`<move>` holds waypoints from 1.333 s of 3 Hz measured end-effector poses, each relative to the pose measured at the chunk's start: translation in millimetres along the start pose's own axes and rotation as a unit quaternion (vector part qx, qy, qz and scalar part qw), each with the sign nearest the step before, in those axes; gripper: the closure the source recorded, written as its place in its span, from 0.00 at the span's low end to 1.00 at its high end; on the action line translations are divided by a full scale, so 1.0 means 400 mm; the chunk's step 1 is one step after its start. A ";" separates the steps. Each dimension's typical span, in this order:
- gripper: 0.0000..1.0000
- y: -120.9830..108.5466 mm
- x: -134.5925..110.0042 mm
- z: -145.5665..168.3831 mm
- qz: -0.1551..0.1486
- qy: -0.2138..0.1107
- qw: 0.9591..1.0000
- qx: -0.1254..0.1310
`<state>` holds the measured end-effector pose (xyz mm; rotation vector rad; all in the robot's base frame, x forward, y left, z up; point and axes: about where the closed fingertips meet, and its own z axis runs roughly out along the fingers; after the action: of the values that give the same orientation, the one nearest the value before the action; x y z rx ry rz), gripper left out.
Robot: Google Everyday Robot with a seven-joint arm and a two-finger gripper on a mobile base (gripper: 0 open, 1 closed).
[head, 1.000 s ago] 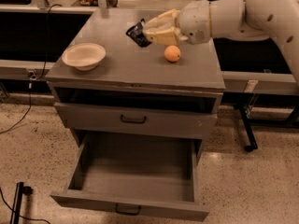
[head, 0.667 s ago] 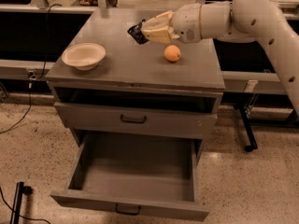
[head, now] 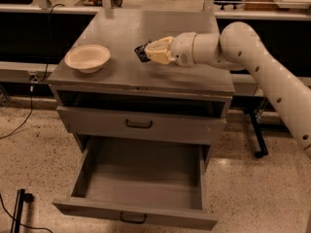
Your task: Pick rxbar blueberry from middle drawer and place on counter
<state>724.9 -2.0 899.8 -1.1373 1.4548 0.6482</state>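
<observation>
Tool (head: 147, 52) over the counter surface (head: 121, 79), right of centre, pinching the rxbar blueberry (head: 141, 53); dark wrapper pokes out leftward past the pale fingertips. Bar is low over the surface; whether it touches cannot be told. White arm (head: 252, 47) reaches in from the right. 1 pale bowl (head: 87, 57) rests on the surface's left side, well apart from the tool. Middle drawer (head: 141, 178) stands pulled out below, grey floor showing. 1 closed drawer (head: 138, 124) sits above it.
</observation>
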 end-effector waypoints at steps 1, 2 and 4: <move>0.83 0.002 0.007 0.010 0.002 -0.001 1.000 0.000; 0.59 0.006 0.005 0.018 0.002 -0.001 1.000 -0.002; 0.06 0.019 -0.005 0.027 -0.003 -0.001 1.000 -0.007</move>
<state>722.6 10.9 897.6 -1.1505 1.4468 0.6568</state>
